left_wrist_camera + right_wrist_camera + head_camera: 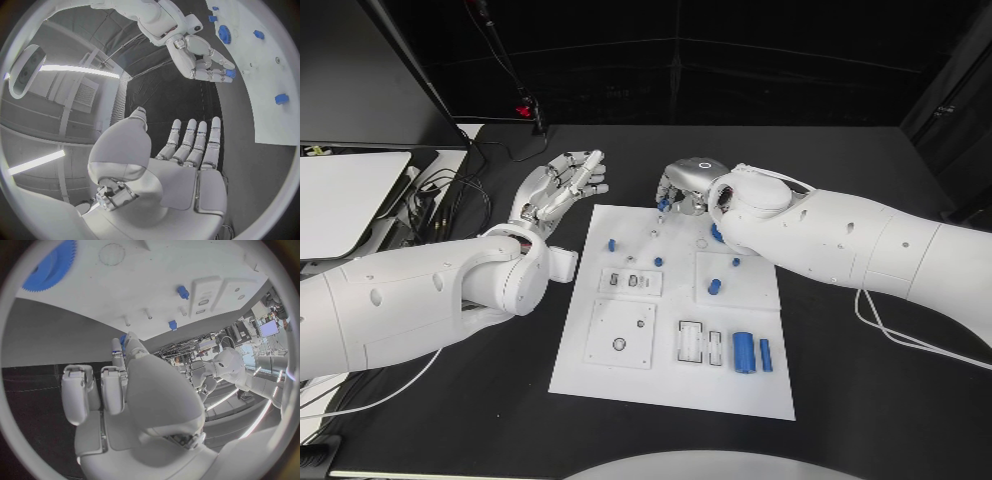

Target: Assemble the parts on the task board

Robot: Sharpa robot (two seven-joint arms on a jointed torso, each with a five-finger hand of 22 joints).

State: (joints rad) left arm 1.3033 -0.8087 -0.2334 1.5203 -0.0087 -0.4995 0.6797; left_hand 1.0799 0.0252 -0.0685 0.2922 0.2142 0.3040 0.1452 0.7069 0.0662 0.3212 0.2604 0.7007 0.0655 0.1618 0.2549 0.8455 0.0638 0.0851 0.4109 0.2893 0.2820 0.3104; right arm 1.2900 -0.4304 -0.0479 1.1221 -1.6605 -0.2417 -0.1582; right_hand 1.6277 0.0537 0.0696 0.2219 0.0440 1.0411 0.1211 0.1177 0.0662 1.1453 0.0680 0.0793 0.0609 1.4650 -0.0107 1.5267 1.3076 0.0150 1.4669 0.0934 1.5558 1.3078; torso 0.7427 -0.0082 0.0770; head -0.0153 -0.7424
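Several small blue parts (pixel 744 352) lying across white task board (pixel 625 380) on tabletop (pixel 877 400). Probably light, rigid, smooth plastic; best pinched across short sides, lightly. Right hand (pixel 682 186) over board's far edge, fingers (pixel 215 74) pinching one blue piece (pixel 230 73). Left hand (pixel 560 188) beside board, fingers (pixel 195 140) spread, holding nothing.

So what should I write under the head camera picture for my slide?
Right hand pinches a small blue part above the white task board; left hand open beside it.
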